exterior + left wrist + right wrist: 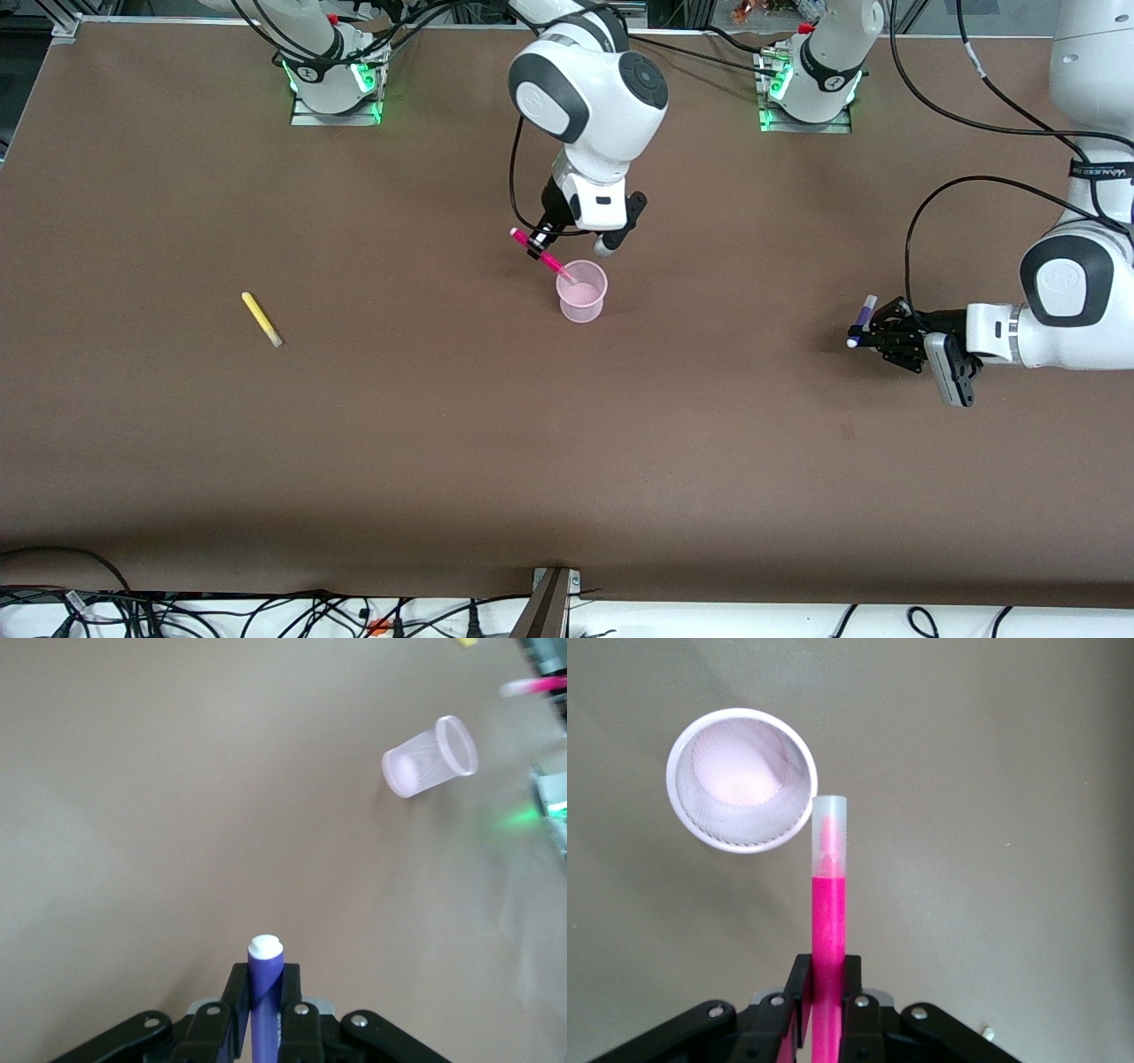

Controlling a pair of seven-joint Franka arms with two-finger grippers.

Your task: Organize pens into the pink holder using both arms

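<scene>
We see the right gripper clamped mid-barrel on the light, stiff magenta-pink marker pen, tip at the rim of the thin, tippy pale pink translucent cup at frame centre, while the left gripper at right pinches the slick dark purple marker pen near its end.

The holder stands mid-table. One pen lies toward the right arm's end, slightly nearer the camera.
</scene>
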